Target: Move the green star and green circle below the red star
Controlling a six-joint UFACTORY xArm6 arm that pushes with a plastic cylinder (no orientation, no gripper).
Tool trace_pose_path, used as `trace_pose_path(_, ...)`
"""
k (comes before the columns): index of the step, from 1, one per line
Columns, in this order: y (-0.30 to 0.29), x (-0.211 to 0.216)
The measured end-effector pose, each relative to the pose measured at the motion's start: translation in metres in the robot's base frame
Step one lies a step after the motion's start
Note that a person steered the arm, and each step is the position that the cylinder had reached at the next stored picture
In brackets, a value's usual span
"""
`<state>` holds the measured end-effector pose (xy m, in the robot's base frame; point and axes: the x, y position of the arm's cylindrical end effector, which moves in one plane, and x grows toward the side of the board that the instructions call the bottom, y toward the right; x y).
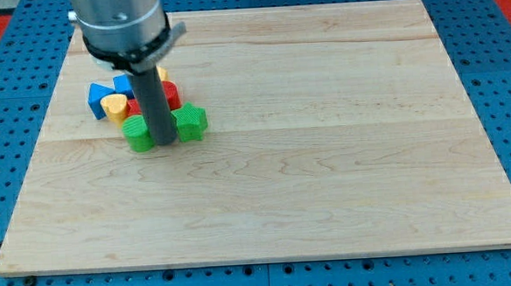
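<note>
Wooden board on a blue pegboard, seen from the near side. All blocks bunched in the far-left part of the board.

No pincer on this arm, so nothing to call wide, narrow or holding; just a straight dark rod hanging from a grey cylinder at the view's top left.

My tip down on the board, between the two green blocks: green circle touching or just beside it on the left, green star just beside it on the right. Cannot tell whether the tip actually presses either one.

Red star directly behind the rod, partly hidden, just far of the two greens. Shape hard to make out with the rod in front. Green circle and green star thus on the near side of the red star, one to each side of the rod, close against the cluster.

Yellow block, heart-like, left of the red one and just far-left of the green circle. Blue block at the far-left edge of the cluster, touching the yellow. Second blue block behind these, near the rod. Sliver of another yellow just right of the rod, far side, mostly hidden.
</note>
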<state>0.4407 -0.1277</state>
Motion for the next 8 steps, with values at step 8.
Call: trace_pose_path(8, 0.031, -0.012)
